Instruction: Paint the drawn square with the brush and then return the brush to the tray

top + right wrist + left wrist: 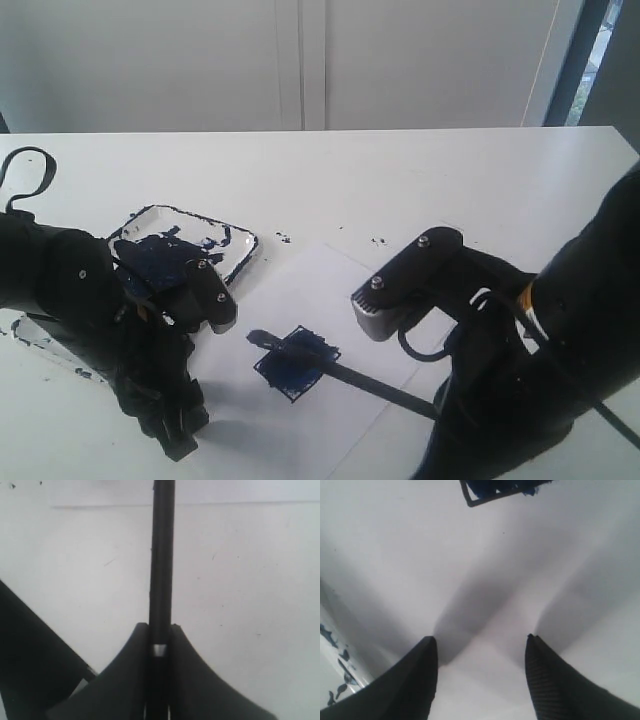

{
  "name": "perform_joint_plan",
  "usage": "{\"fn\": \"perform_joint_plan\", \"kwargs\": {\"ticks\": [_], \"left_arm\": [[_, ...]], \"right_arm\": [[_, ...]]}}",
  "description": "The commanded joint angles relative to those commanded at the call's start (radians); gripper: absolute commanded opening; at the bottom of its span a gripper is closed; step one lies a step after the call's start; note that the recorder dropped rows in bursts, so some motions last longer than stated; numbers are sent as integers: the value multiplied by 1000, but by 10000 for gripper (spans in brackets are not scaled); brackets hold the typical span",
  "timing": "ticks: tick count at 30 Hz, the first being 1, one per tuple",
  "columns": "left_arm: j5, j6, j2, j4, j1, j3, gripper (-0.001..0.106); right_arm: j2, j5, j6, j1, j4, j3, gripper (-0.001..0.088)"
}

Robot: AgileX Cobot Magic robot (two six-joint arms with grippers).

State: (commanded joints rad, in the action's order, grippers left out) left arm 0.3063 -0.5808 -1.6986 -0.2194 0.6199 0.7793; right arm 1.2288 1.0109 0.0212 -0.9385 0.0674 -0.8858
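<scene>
Both sides of my right gripper (159,628) squeeze the brush (362,381). It lies long and slanted, its tip pointing left onto the blue drawn square (297,362). My left gripper (480,642) hangs with its jaws apart, holding nothing.

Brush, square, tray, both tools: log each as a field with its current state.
brush: gripped by right tool, lying across the square
square: mostly filled dark blue, on paper
tray: blue-smeared, left of the paper in the exterior view
left tool: open, empty, over paper
right tool: shut on brush
</scene>
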Motion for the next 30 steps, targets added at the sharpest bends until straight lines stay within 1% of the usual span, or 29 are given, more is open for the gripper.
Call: {"fn": "perform_joint_plan", "kwargs": {"ticks": [5, 10, 13, 17, 20, 21, 23, 24, 28, 30], "left_arm": [[5, 8, 0, 0, 0, 0, 574], [16, 28, 40, 0, 0, 0, 574], [23, 34, 117, 0, 0, 0, 574], [51, 49, 220, 0, 0, 0, 574], [94, 85, 290, 0, 0, 0, 570], [104, 85, 306, 0, 0, 0, 552], [141, 85, 342, 0, 0, 0, 459], [164, 85, 367, 0, 0, 0, 372], [207, 87, 414, 0, 0, 0, 145], [227, 91, 441, 0, 0, 0, 12]], "right_arm": [[-25, 47, 0, 0, 0, -44, 0], [-65, 49, -21, 0, -25, -45, 0], [-69, 23, -21, 0, -53, -45, 0], [-69, -13, -21, 0, -52, -45, 0], [-67, -103, -21, 0, -67, -45, 0], [-60, -131, -21, 0, -67, -48, 0], [-19, -158, -21, 0, -67, -65, 0], [12, -183, -21, 0, -67, -74, 0], [90, -250, -21, 0, -67, -83, 0], [127, -278, -21, 0, -67, -83, 0]]}}
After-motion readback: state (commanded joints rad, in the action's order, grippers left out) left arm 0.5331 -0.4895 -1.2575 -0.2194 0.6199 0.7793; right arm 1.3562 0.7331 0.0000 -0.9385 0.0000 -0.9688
